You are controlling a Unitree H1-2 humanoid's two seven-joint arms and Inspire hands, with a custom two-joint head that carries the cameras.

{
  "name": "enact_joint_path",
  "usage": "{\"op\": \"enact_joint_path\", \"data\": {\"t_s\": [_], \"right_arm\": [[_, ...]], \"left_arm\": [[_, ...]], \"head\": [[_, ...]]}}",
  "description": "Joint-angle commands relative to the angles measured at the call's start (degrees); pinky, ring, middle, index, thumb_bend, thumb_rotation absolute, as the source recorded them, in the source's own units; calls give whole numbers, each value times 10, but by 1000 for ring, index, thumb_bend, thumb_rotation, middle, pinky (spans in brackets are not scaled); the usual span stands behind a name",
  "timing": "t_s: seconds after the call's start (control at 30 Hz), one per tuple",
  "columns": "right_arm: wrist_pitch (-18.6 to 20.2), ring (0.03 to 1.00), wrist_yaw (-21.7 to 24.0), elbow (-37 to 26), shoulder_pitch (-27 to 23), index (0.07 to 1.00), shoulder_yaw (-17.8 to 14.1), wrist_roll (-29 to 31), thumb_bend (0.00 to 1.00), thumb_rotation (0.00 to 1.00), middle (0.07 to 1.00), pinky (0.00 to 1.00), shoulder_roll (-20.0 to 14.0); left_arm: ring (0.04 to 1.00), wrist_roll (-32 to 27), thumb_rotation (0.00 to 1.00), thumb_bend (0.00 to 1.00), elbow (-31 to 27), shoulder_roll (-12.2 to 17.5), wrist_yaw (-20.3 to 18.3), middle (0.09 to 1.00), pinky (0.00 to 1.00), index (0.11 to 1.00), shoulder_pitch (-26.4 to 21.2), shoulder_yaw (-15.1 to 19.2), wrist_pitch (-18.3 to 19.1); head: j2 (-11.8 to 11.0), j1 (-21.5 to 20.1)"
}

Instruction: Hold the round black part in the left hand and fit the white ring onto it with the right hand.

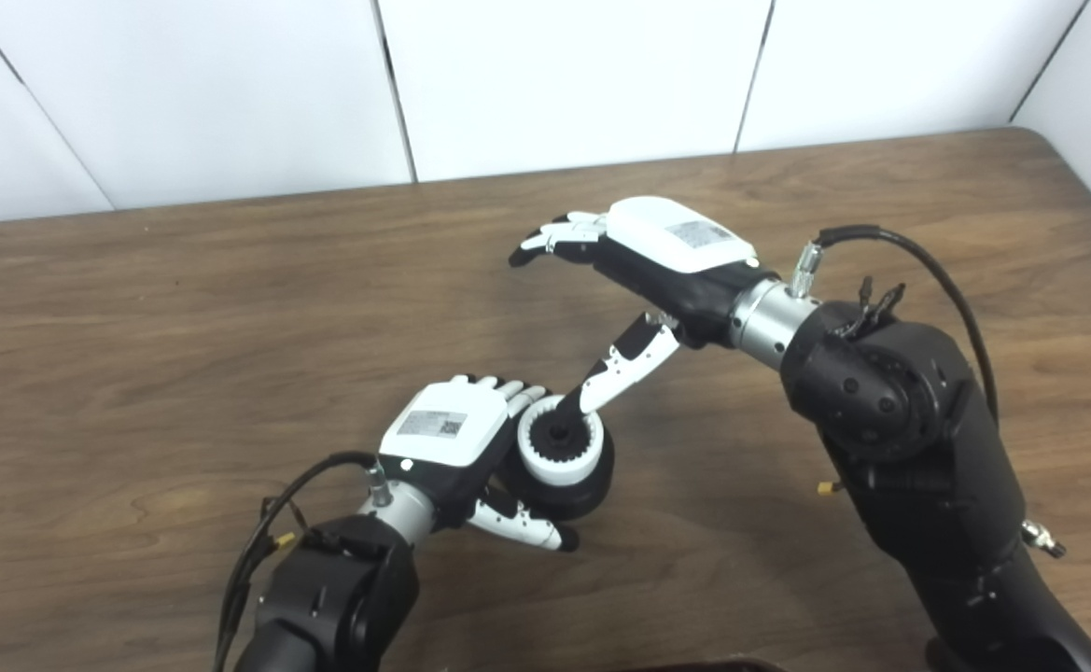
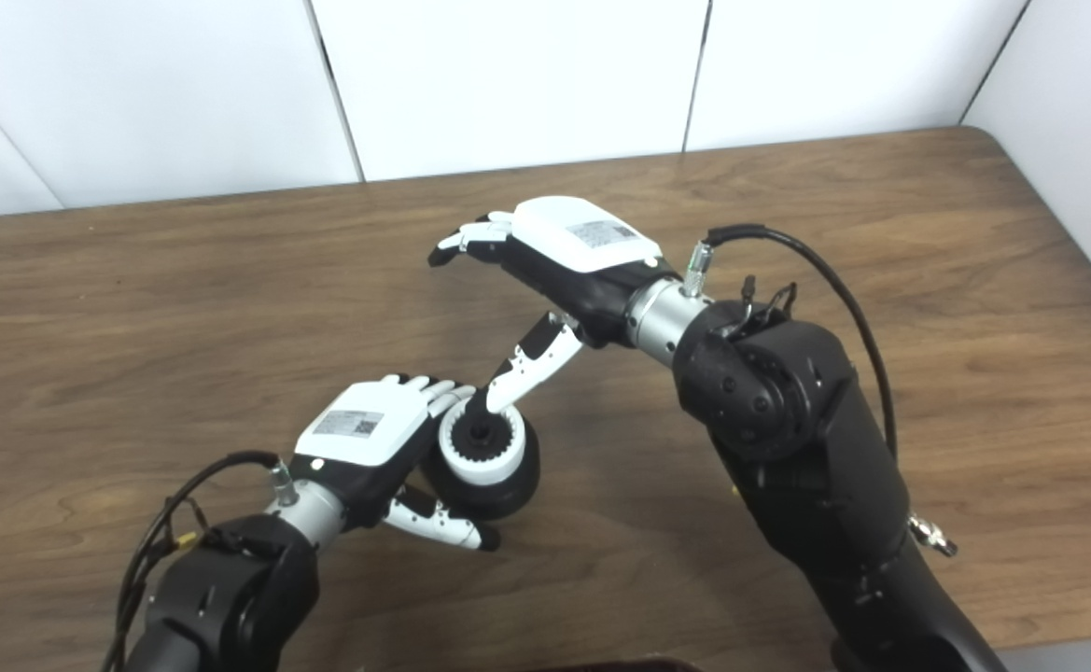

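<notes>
Closest in, the left hand (image 1: 447, 439) is wrapped around the round black plastic part (image 1: 568, 481), holding it just above the brown wooden table (image 1: 134, 373) with its open face tilted up and toward the right arm. The white toothed ring (image 1: 559, 446) already sits on that face — looks seated, though I can't tell if it's fully down. Farther back, the right hand (image 1: 657, 257) is holding nothing, fingers close together, thumb reaching down into the ring's centre. Any push would go at a slant to the part's axis. The left palm hides the part's left side.
</notes>
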Motion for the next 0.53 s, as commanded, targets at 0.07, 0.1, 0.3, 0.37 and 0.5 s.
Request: {"op": "enact_joint_path", "data": {"t_s": [0.07, 0.1, 0.3, 0.37, 0.5], "right_arm": [[0, 949, -8, -14, -25, 843, -10, 2, 1000, 430, 907, 945, -6], [-1, 949, -9, -13, -25, 843, -11, 3, 1000, 431, 907, 944, -7], [-2, 948, -13, -12, -22, 840, -15, 6, 1000, 440, 906, 943, -10], [-3, 949, -16, -12, -21, 840, -19, 10, 1000, 439, 905, 951, -11], [-3, 946, -23, -12, -18, 836, -29, 20, 1000, 441, 902, 952, -12]], "left_arm": [[996, 11, 507, 1000, -24, -4, -44, 975, 1000, 976, -22, 33, 19], [998, 15, 503, 1000, -27, -6, -51, 982, 1000, 985, -25, 39, 20], [998, 14, 502, 1000, -52, -6, -78, 977, 1000, 992, -48, 85, 27], [998, 10, 503, 1000, -62, -4, -84, 978, 1000, 993, -55, 102, 28], [1000, -4, 488, 1000, -80, 8, -108, 984, 1000, 1000, -75, 134, 31]], "head": [[1, 0], [-1, -1], [-2, 0], [-3, 0], [-4, 0]]}}
